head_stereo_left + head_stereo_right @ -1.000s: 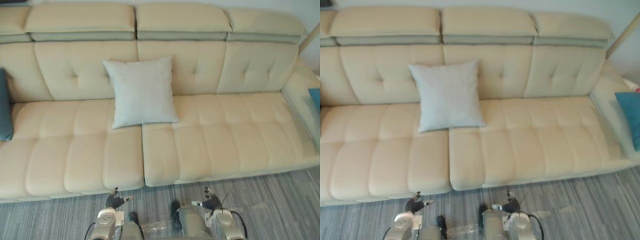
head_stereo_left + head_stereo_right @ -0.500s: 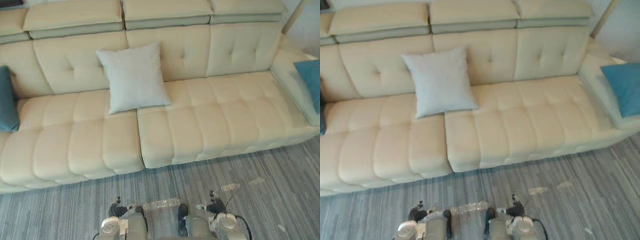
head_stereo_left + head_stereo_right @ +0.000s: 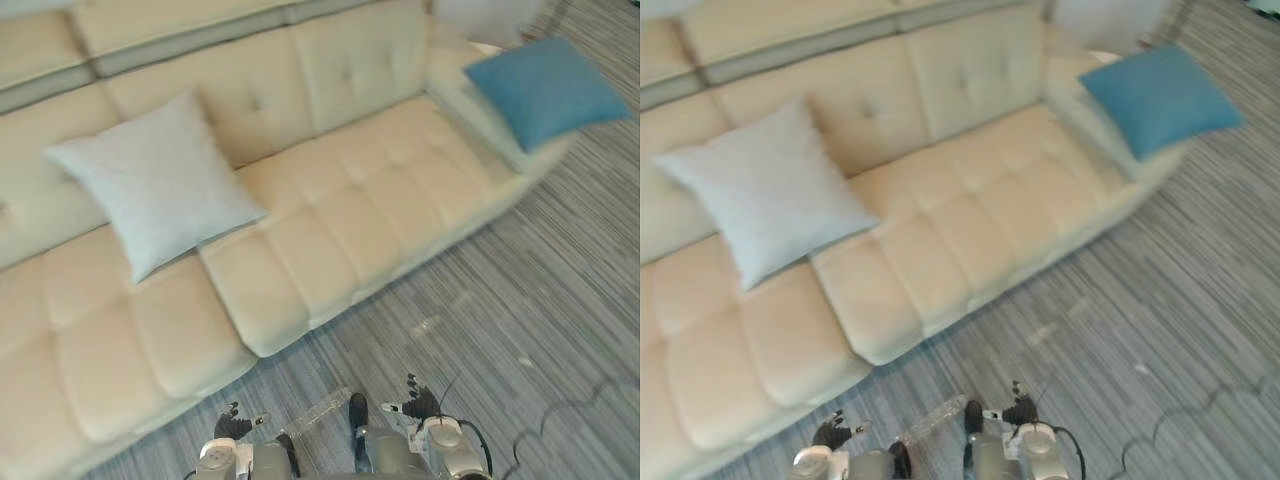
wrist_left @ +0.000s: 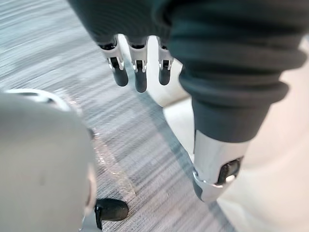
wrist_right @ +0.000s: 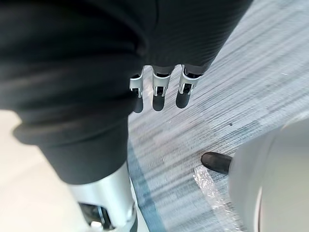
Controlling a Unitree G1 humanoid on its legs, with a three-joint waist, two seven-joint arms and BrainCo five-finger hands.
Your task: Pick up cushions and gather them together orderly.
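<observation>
A light grey cushion leans against the backrest of the cream sofa, left of the middle seam. A blue cushion lies flat on the sofa's right end section. My left hand and right hand hang low over the carpet in front of the sofa, well short of both cushions. In the left wrist view the fingers are straight and hold nothing. The right wrist view shows its fingers straight and empty as well.
Grey striped carpet spreads in front of the sofa and to its right. The sofa's front edge runs diagonally from lower left to upper right. A strip of clear plastic lies on the carpet.
The camera has swung to the right: the blue cushion at the sofa's right end has come fully into view and the teal cushion at the left has dropped out. Both hands stay low.
</observation>
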